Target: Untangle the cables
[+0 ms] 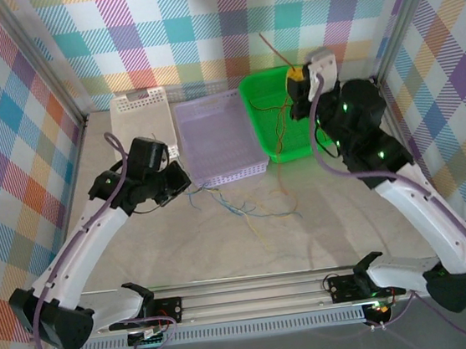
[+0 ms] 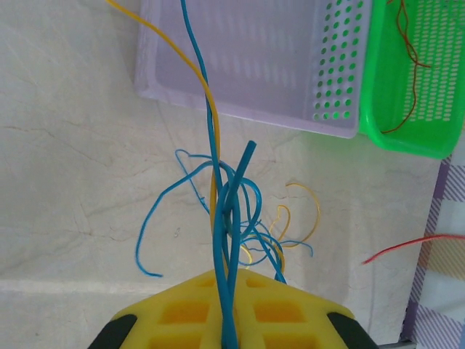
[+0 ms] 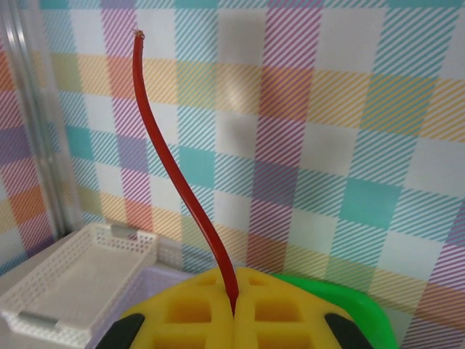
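Observation:
A loose tangle of thin blue and yellow cables point(image 1: 246, 211) lies on the table in front of the lavender basket. My left gripper point(image 1: 182, 182) sits at that basket's front left corner. Its yellow pads point(image 2: 174, 313) are shut on two or three blue cables point(image 2: 218, 167), which run taut up toward the tangle point(image 2: 247, 218); a yellow cable point(image 2: 204, 89) runs alongside. My right gripper point(image 1: 295, 76) is raised over the green basket, shut point(image 3: 234, 283) on a red cable point(image 3: 182, 189). The cable's free end points upward point(image 1: 272, 48). Another red cable point(image 2: 410, 58) lies inside the green basket.
Three baskets stand in a row at the back: white point(image 1: 138, 118), lavender point(image 1: 207, 171) and green point(image 1: 254, 105). A red cable end point(image 2: 407, 243) hangs over the table to the right. Plaid walls close in the back and both sides.

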Controlling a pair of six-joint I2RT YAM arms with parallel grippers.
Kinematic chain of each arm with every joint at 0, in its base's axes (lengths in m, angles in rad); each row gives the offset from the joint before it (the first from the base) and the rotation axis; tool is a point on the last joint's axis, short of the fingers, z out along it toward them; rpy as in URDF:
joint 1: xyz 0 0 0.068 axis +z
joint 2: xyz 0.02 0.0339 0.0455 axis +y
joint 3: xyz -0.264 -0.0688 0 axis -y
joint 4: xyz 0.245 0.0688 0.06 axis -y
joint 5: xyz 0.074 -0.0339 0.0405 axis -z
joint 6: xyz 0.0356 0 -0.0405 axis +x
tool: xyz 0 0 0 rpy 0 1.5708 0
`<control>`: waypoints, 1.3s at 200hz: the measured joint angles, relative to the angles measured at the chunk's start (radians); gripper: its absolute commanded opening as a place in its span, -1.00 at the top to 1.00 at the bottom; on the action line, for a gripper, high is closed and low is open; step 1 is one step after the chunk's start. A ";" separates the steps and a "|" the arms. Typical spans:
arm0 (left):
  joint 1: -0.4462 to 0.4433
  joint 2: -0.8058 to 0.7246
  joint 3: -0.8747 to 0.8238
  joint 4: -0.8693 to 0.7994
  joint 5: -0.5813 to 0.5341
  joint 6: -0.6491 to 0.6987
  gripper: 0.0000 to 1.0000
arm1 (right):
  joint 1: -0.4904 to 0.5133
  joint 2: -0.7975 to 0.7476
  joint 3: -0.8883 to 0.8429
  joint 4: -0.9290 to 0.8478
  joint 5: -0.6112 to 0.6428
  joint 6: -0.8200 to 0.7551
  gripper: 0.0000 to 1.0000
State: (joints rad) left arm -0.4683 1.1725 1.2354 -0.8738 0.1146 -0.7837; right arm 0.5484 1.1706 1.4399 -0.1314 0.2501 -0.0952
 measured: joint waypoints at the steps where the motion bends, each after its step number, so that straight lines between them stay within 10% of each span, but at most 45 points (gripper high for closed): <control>1: 0.000 -0.002 -0.001 0.002 -0.001 0.001 1.00 | -0.002 0.003 0.004 -0.002 -0.001 0.000 1.00; 126: 0.000 -0.238 -0.150 0.101 -0.079 0.147 1.00 | -0.270 0.522 0.399 0.025 -0.132 0.023 1.00; 260: 0.000 -0.402 -0.230 0.068 -0.127 0.171 1.00 | -0.287 0.861 0.288 -0.100 -0.108 0.164 1.00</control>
State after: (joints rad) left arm -0.4683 0.7704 1.0050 -0.8055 -0.0124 -0.6125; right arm 0.2611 2.0315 1.7279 -0.2314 0.1425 0.0692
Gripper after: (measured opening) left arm 0.081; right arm 0.058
